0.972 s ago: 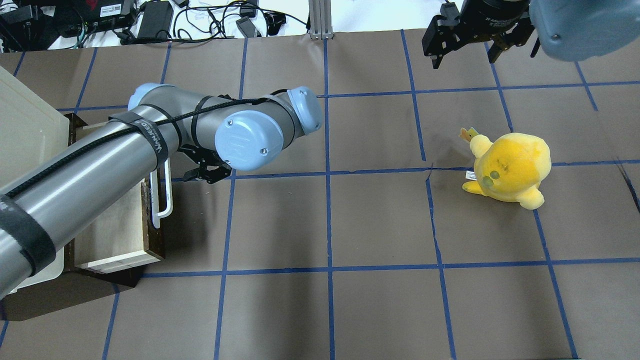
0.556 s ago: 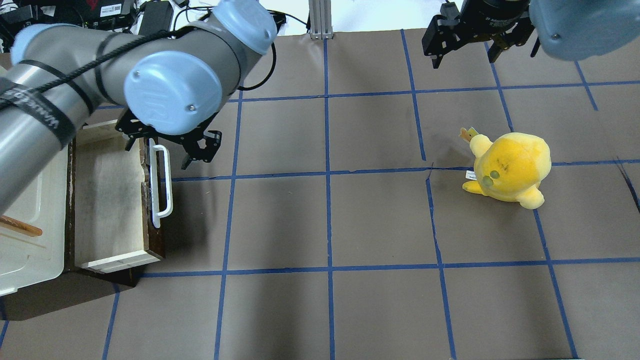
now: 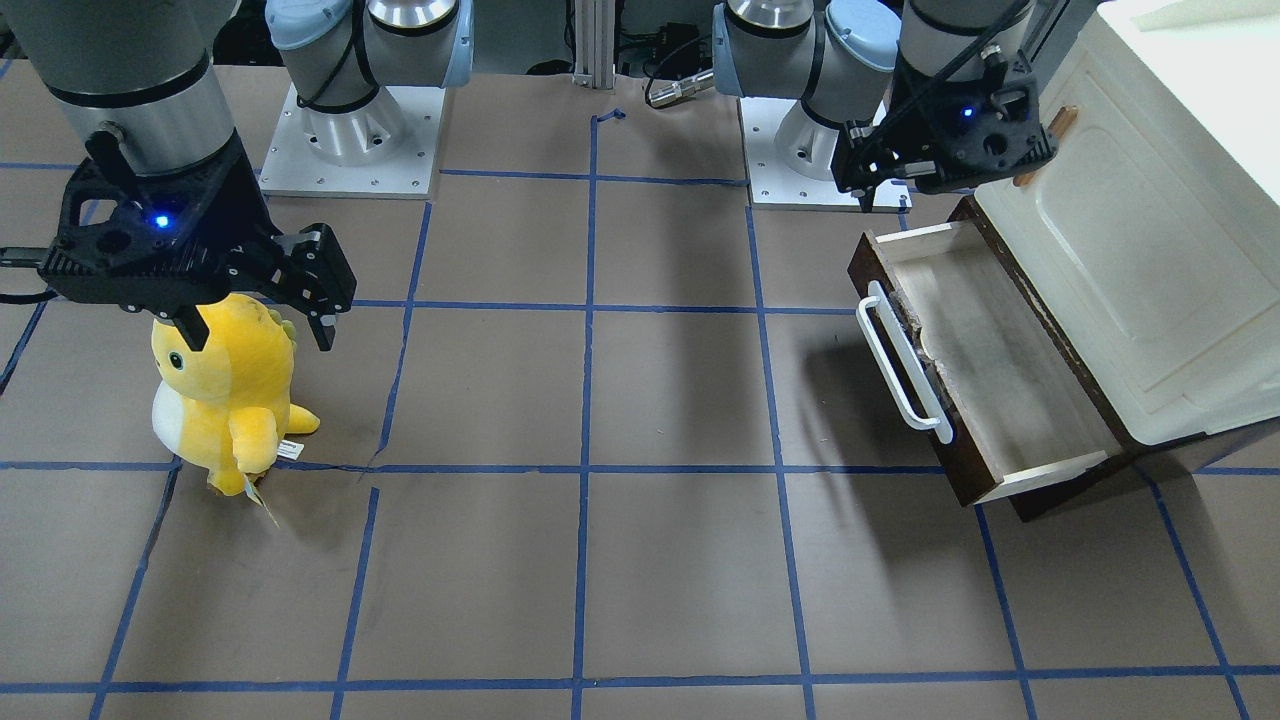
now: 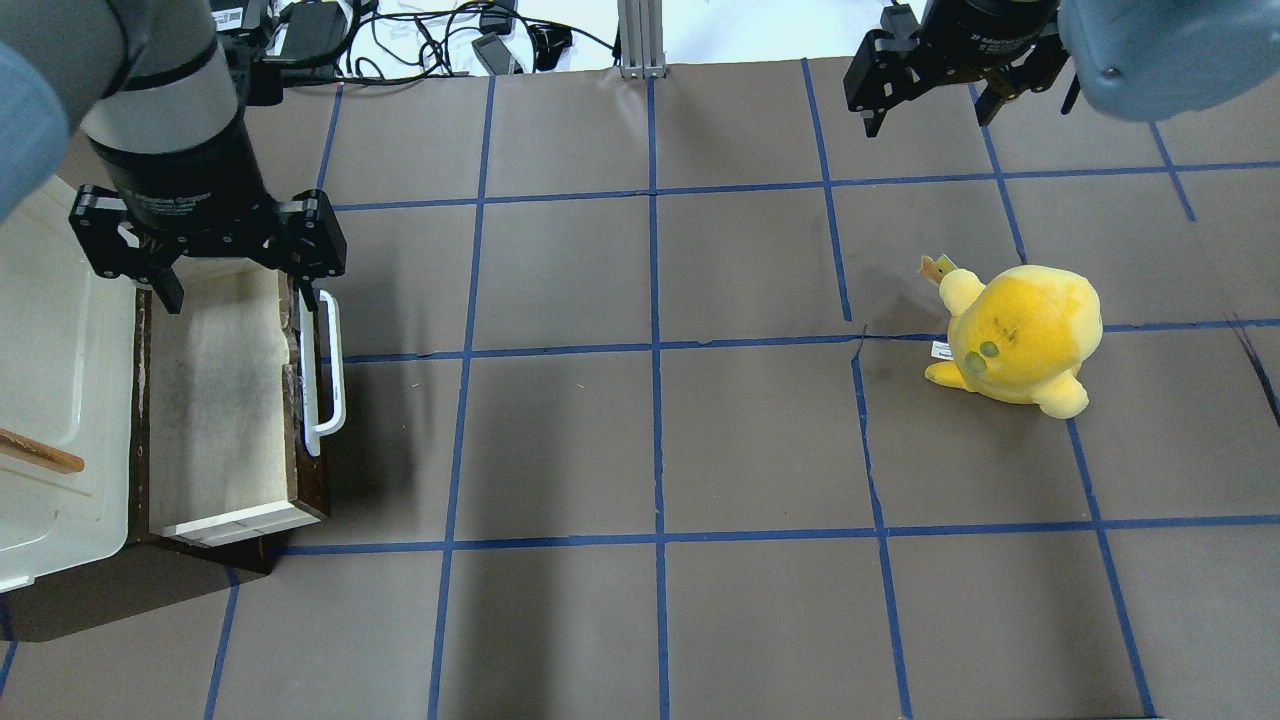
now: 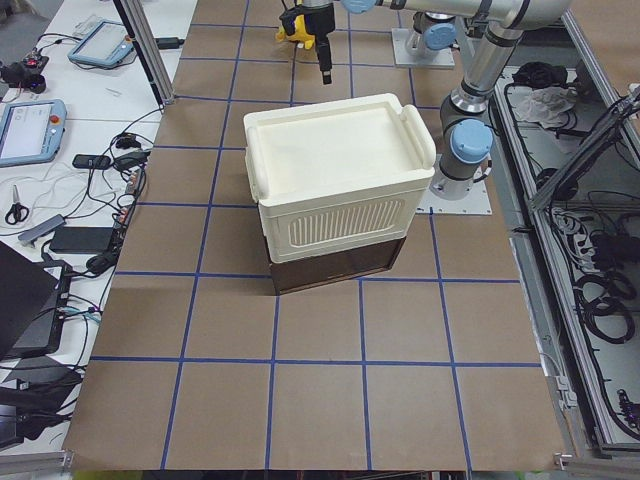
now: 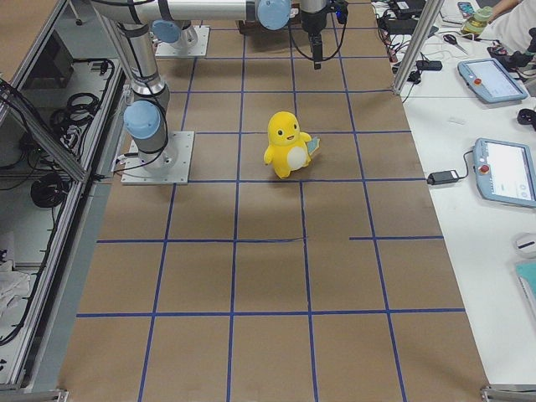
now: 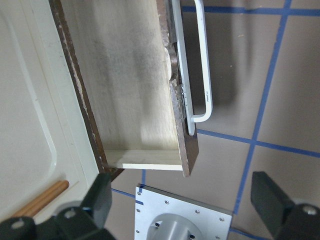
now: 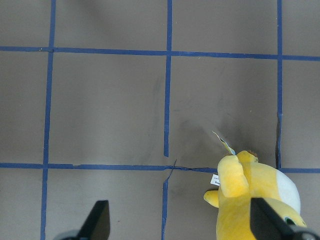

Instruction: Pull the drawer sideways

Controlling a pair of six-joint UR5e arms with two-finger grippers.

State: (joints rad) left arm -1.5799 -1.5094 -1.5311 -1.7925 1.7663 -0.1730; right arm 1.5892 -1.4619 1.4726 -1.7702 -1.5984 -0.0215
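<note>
The drawer (image 4: 215, 400) stands pulled out of the cabinet at the table's left, showing its pale wood inside, dark brown front and long white bar handle (image 4: 325, 375). It also shows in the front-facing view (image 3: 1000, 380) and the left wrist view (image 7: 125, 75). My left gripper (image 4: 235, 288) hangs open and empty above the drawer's far end, clear of the handle; it also shows in the front-facing view (image 3: 945, 175). My right gripper (image 4: 930, 110) is open and empty, raised at the far right of the table.
The cream-white cabinet (image 4: 50, 380) with a small wooden handle (image 4: 40, 452) sits over the drawer. A yellow plush toy (image 4: 1020, 335) stands on the right half, below and near my right gripper (image 3: 258, 325). Cables and devices lie beyond the far edge.
My left arm has swung up and back from beside the white handle to above the drawer's far end. The drawer, the plush and my right arm have not moved.
</note>
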